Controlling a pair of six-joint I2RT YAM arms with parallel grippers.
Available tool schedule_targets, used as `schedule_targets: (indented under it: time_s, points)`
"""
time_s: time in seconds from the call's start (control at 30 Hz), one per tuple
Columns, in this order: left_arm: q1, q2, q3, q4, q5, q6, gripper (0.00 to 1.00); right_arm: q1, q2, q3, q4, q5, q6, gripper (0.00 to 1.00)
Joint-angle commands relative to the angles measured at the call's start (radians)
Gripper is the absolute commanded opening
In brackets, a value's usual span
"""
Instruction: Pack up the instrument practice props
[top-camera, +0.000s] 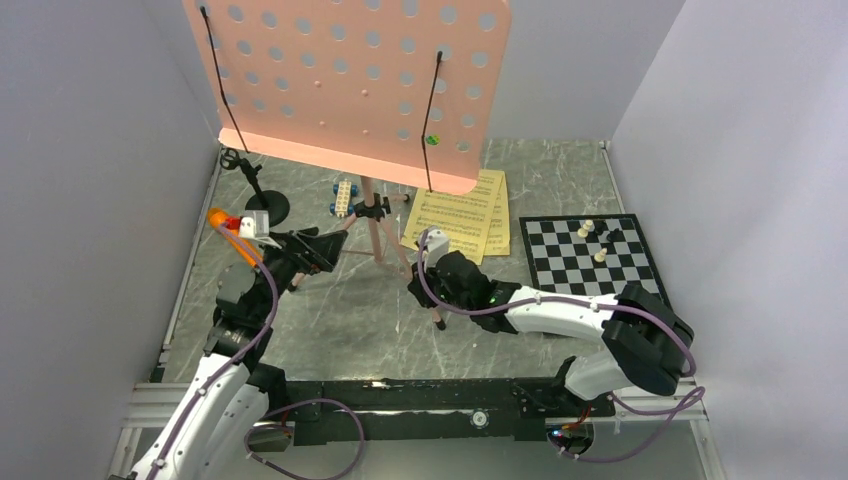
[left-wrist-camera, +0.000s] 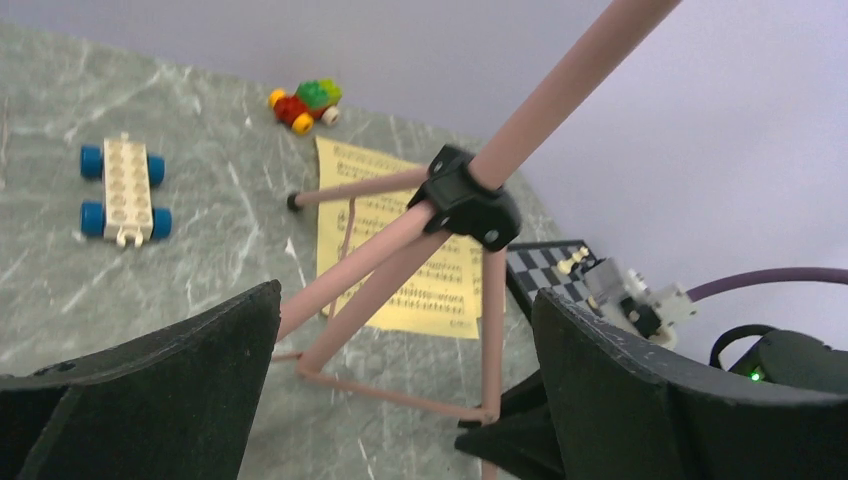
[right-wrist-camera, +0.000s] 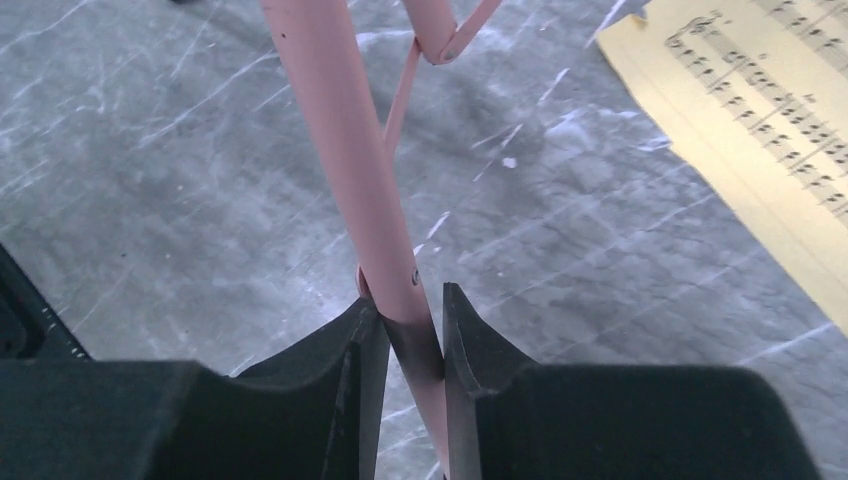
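The tall pink perforated music stand (top-camera: 350, 80) stands upright on its tripod at the table's middle back. My right gripper (top-camera: 428, 288) is shut on one pink tripod leg (right-wrist-camera: 345, 150) low down near the floor, in the right wrist view (right-wrist-camera: 410, 330). My left gripper (top-camera: 325, 252) is open and empty, just left of the tripod; its view shows the black leg hub (left-wrist-camera: 468, 198) ahead between the jaws (left-wrist-camera: 400, 400). Yellow sheet-music pages (top-camera: 465, 215) lie flat behind the tripod. The black mic stand (top-camera: 268, 208) stands at the back left. The orange microphone (top-camera: 218, 215) lies by the left wall, partly hidden.
A black-and-white chessboard (top-camera: 590, 255) with a few pieces lies at the right. A white block car with blue wheels (top-camera: 343, 195) sits behind the tripod, and a coloured block car (left-wrist-camera: 305, 105) sits by the back wall. Grey walls close in left, right and back.
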Motion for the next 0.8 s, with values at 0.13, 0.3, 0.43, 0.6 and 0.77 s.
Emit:
schedule_targets:
  time_s: [0.13,0.3,0.43,0.6,0.77]
  points:
    - [-0.036,-0.072,-0.063,0.253,-0.012,0.074,0.99,0.088,0.047,0.045,-0.009,-0.070,0.101,0.19]
    - [-0.074,-0.046,-0.107,0.393,-0.023,0.081,0.99,0.113,0.091,0.105,-0.055,-0.060,0.143,0.20]
    - [-0.142,0.022,-0.077,0.464,-0.084,0.156,0.99,0.134,0.116,0.149,-0.116,-0.001,0.157,0.17]
    - [-0.221,0.118,0.001,0.512,-0.169,0.261,0.98,0.171,0.148,0.184,-0.175,0.063,0.164,0.13]
    - [-0.259,0.170,0.026,0.592,-0.268,0.295,0.94,0.204,0.143,0.179,-0.169,0.076,0.135,0.14]
